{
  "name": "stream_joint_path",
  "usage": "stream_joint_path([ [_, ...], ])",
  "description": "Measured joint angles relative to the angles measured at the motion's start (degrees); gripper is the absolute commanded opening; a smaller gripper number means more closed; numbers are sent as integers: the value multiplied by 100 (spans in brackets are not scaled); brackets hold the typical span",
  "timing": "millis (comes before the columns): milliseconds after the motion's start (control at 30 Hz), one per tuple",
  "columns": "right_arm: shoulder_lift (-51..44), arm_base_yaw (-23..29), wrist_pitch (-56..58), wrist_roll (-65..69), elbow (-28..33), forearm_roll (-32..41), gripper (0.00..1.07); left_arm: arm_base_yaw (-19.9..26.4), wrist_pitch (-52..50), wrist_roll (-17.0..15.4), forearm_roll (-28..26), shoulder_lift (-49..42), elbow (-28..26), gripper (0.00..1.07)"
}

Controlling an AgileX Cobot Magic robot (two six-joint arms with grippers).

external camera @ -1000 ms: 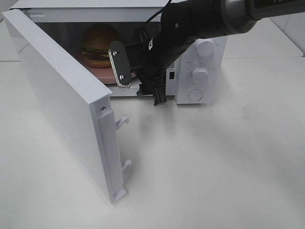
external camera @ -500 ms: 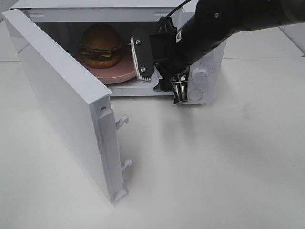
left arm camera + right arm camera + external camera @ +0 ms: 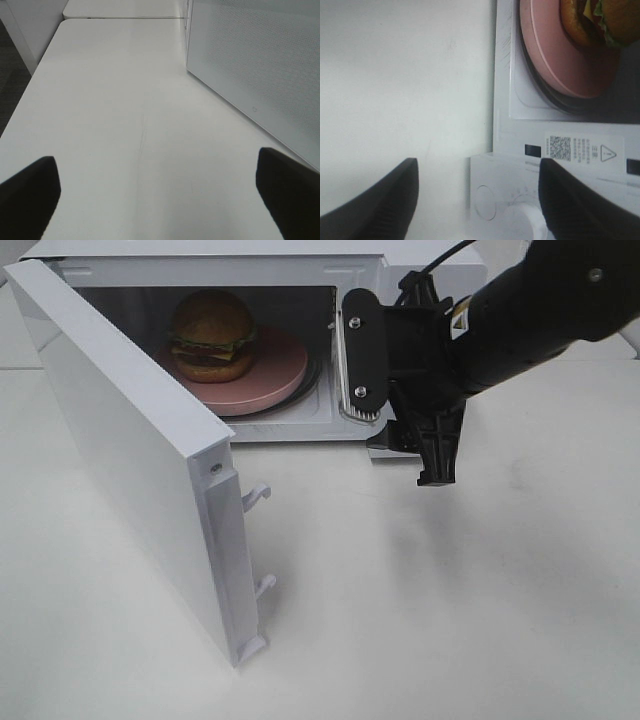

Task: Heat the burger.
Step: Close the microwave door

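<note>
Right arm point(image 3: 540, 310): thick, rounded casing, glossy black. A thin black cable point(image 3: 440, 258) arcs off it near the wrist. Small white-and-yellow sticker point(image 3: 462, 326) on the casing, print too small to read.

Right hand point(image 3: 400, 443): black. Its wrist camera's housing is a flat, round-ended plate with two silver screws point(image 3: 352, 325) and a pale ribbed strip along one edge; the fingers are narrower, ridged and all black.

Left hand point(image 3: 157, 192): seen only from its own wrist camera, as two dark, blurred, rounded fingertips point(image 3: 30, 192).

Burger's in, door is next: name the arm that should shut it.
Left, probably. Its open jaws sit beside the outer face of the open door, ready to push; the right arm hangs at the far side, by the controls.
</note>
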Motion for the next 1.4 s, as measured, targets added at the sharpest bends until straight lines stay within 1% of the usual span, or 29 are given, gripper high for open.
stream_joint_path([
  [33, -218, 0, 0, 332, 183, 0, 68, 0, 0, 0, 0, 0, 0, 102],
  [67, -218, 0, 0, 332, 183, 0, 68, 0, 0, 0, 0, 0, 0, 102],
  [133, -567, 0, 0, 911, 464, 0, 68, 0, 0, 0, 0, 0, 0, 102],
  [167, -567, 0, 0, 911, 464, 0, 68, 0, 0, 0, 0, 0, 0, 102],
  [200, -837, 0, 0, 1283, 659, 0, 68, 0, 0, 0, 0, 0, 0, 102],
  [267, -940, 0, 0, 1398, 733, 0, 68, 0, 0, 0, 0, 0, 0, 102],
  [300, -1215, 0, 23, 1805, 917, 0, 68, 0, 0, 0, 0, 0, 0, 102],
  [333, -1215, 0, 23, 1805, 917, 0, 68, 0, 0, 0, 0, 0, 0, 102],
  [400, -1587, 0, 149, 2532, 1123, 11, 73, 0, 0, 0, 0, 0, 0, 102],
  [433, -1587, 0, 149, 2532, 1123, 11, 73, 0, 0, 0, 0, 0, 0, 102],
  [467, -1816, 0, 298, 2974, 1232, 23, 77, 0, 0, 0, 0, 0, 0, 102],
  [500, -1942, 0, 401, 3157, 1283, 23, 79, 0, 0, 0, 0, 0, 0, 102],
  [533, -1942, 0, 401, 3157, 1283, 23, 79, 0, 0, 0, 0, 0, 0, 102],
  [567, -2189, 0, 630, 3570, 1364, 23, 80, 0, 0, 0, 0, 0, 0, 102],
  [700, -2498, 0, 1003, 4057, 1387, 23, 78, 0, 0, 0, 0, 0, 0, 102],
  [767, -2848, 0, 1553, 4486, 1392, 23, 76, 0, 0, 0, 0, 0, 0, 102],
  [800, -2848, 0, 1553, 4486, 1392, 23, 76, 0, 0, 0, 0, 0, 0, 102],
  [867, -3283, 0, 2217, 5053, 1392, 23, 76, 0, 0, 0, 0, 0, 0, 102],
  [933, -3375, 0, 2343, 5185, 1392, 23, 76, 0, 0, 0, 0, 0, 0, 102],
  [967, -3575, 0, 2630, 5386, 1392, 23, 76, 0, 0, 0, 0, 0, 0, 102],
  [1100, -3810, 0, 2922, 5535, 1392, 23, 76, 0, 0, 0, 0, 0, 0, 102],
  [1167, -4246, 0, 3380, 5781, 1392, 23, 76, 0, 0, 0, 0, 0, 0, 102],
  [1400, -4801, 0, 3913, 5970, 1415, 23, 76, 0, 0, 0, 0, 0, 0, 102],
])
